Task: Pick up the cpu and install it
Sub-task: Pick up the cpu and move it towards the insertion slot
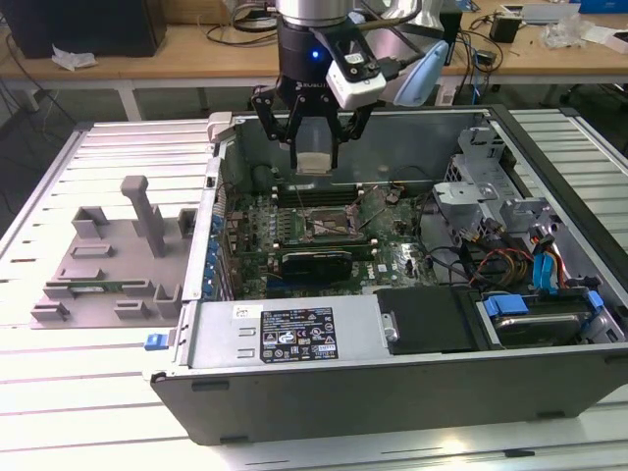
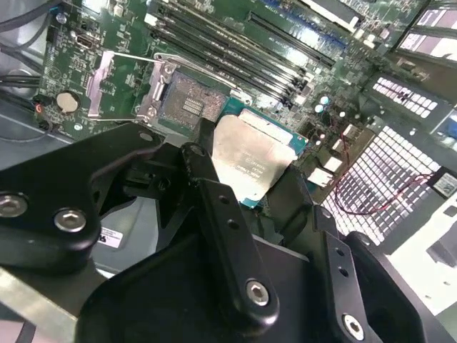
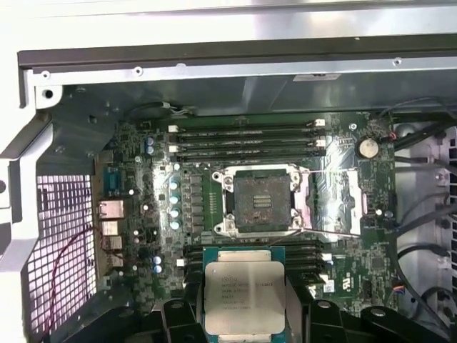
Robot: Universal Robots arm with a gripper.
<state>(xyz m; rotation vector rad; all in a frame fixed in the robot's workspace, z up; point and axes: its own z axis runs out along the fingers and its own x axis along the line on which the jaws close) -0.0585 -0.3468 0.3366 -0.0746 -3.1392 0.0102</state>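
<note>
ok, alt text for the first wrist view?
The silver-topped cpu is held between black fingers above the motherboard, apart from the empty socket, whose metal frame is swung open. Grey computer case walls frame the board.

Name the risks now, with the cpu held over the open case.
1. The pincer grips the cpu by its edges above the motherboard; a slip could drop it onto the socket.
2. The socket lies open with its contacts bare; a tilted or offset landing may bend them.
3. The hinged frame stands open beside the socket; the pincer's fingers might snag it.
</note>
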